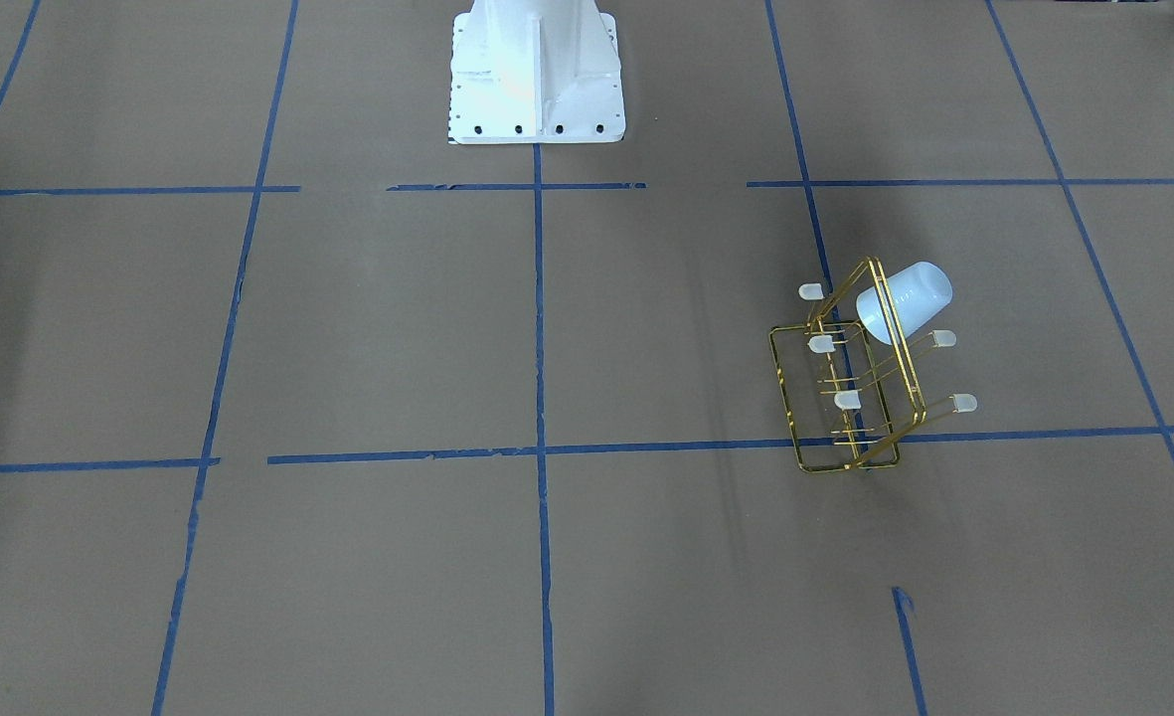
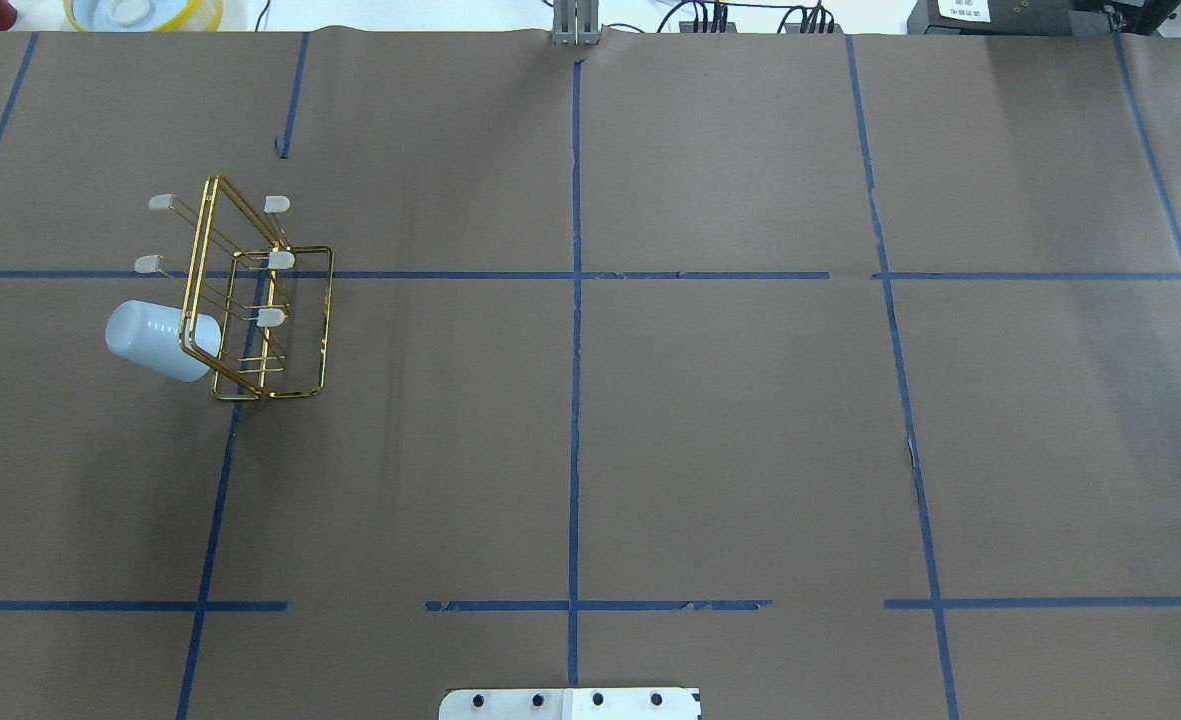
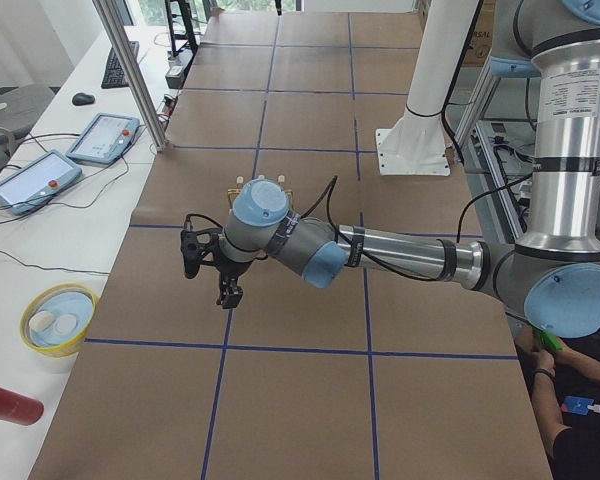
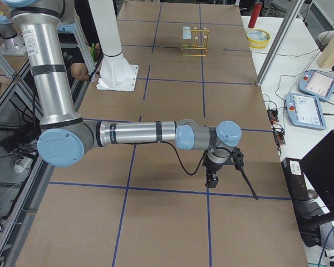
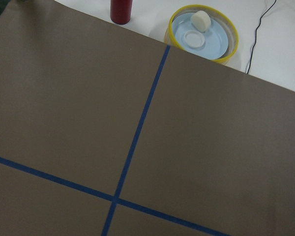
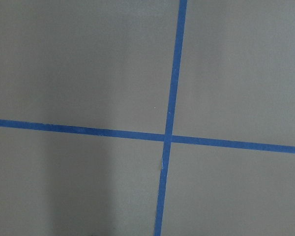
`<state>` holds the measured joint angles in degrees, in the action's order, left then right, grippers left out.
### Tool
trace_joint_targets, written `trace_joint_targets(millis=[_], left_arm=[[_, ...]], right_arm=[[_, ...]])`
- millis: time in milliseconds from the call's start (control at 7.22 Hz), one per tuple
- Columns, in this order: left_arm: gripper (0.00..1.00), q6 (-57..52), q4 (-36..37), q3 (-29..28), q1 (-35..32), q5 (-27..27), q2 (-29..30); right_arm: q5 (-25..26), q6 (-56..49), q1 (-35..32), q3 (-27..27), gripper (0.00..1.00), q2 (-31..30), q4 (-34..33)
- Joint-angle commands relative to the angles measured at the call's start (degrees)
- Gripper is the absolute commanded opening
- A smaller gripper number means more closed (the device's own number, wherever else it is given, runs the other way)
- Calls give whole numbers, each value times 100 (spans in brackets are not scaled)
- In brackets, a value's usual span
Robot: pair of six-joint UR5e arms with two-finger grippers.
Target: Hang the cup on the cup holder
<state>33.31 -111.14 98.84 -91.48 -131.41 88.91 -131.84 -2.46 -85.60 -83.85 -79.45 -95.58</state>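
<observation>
The cup (image 2: 162, 340) is a pale blue-white tumbler. It sits tilted on one slanting prong of the cup holder (image 2: 322, 300), mouth against the frame and base pointing outward. The holder is a gold wire rack with whitish prong tips, on the table's left half. Both also show in the front-facing view, the cup (image 1: 905, 301) and the holder (image 1: 787, 398). My left gripper (image 3: 228, 292) hangs over the table, away from the rack. My right gripper (image 4: 211, 179) hangs over the table's far right part. Both are wide open.
A yellow-rimmed bowl (image 5: 204, 32) and a red bottle (image 5: 122, 10) stand past the table's far left edge. The white robot base (image 1: 537, 70) stands at the near middle. Blue tape lines (image 6: 169, 98) cross the brown table. Control tablets (image 3: 30, 180) lie beside the table.
</observation>
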Motion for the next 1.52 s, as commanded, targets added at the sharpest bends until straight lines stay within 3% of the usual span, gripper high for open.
trace_joint_targets(millis=[0, 277, 554, 693, 831, 1108, 1386], left_arm=[[100, -2257, 1159, -13, -125, 28, -5], [100, -3502, 1665, -84, -125, 428, -23], [100, -3736, 1718, -329, -90, 441, -225], [100, -3718, 2171, -365, -81, 441, -225], [100, -3735, 2367, -356, -81, 302, -225], [100, -3753, 2404, -339, -81, -645, -225], [100, -3709, 2404, -295, -63, -640, -190]], right_arm=[[0, 0, 9, 0, 100, 0, 4], [0, 0, 9, 0, 100, 0, -5], [0, 0, 0, 0, 100, 0, -5], [0, 0, 9, 0, 100, 0, -5], [0, 0, 0, 0, 100, 0, -5], [0, 0, 9, 0, 100, 0, -5], [0, 0, 0, 0, 100, 0, 4]])
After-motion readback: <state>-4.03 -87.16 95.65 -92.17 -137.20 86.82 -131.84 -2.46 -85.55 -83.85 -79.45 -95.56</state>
